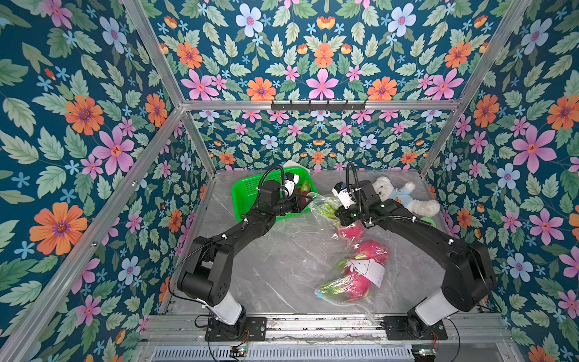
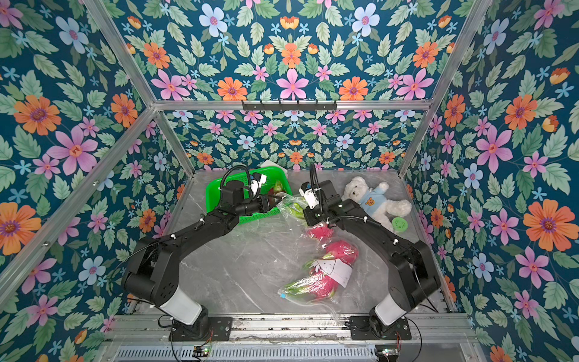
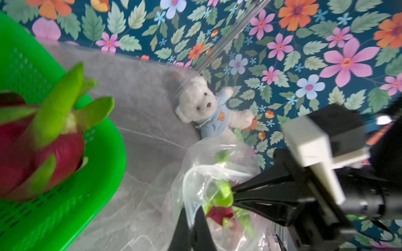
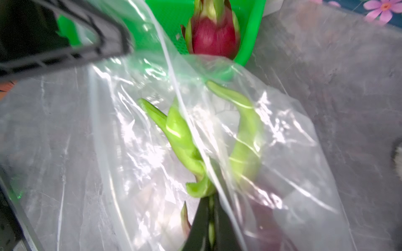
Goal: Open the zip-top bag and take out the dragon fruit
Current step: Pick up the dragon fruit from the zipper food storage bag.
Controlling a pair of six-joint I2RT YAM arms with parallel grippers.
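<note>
At the far left of the grey table (image 1: 282, 257) we see a green basket (image 1: 241, 191) (image 3: 104, 152), and in it lies the loose dragon fruit (image 3: 43, 141) (image 4: 214, 37), out of the bag, its green scales pointing towards the far side.

Just right of the basket, the left gripper (image 1: 308, 200) (image 3: 192, 215) is clamped narrow on the zip-top bag (image 1: 322, 200) (image 4: 108, 130). In the left wrist view the clear film of the rim runs between its two black fingers. The bag's mouth stands open here at the far end, and the rest of the bag stretches towards the near edge of the table.

Inside the mouth, the right gripper (image 1: 335, 214) (image 3: 233, 192) (image 4: 210, 200) is closed tight on a green scale of the far dragon fruit (image 1: 349, 230) (image 4: 182, 141). This fruit is in the bag, its pink body under the right wrist. The film may be caught in that pinch too, but the wrist views are too blurred for us to be sure.

Nearer to us, the middle dragon fruit (image 1: 372, 250) and the near dragon fruit (image 1: 347, 283) lie in the bag, one behind the other, with a white label (image 1: 366, 269) over them.

At the far right a white teddy bear (image 1: 398, 194) (image 3: 206, 108) in a blue top lies on the table, and a small round green disc (image 2: 400, 224) sits just beside it, on its near side.
</note>
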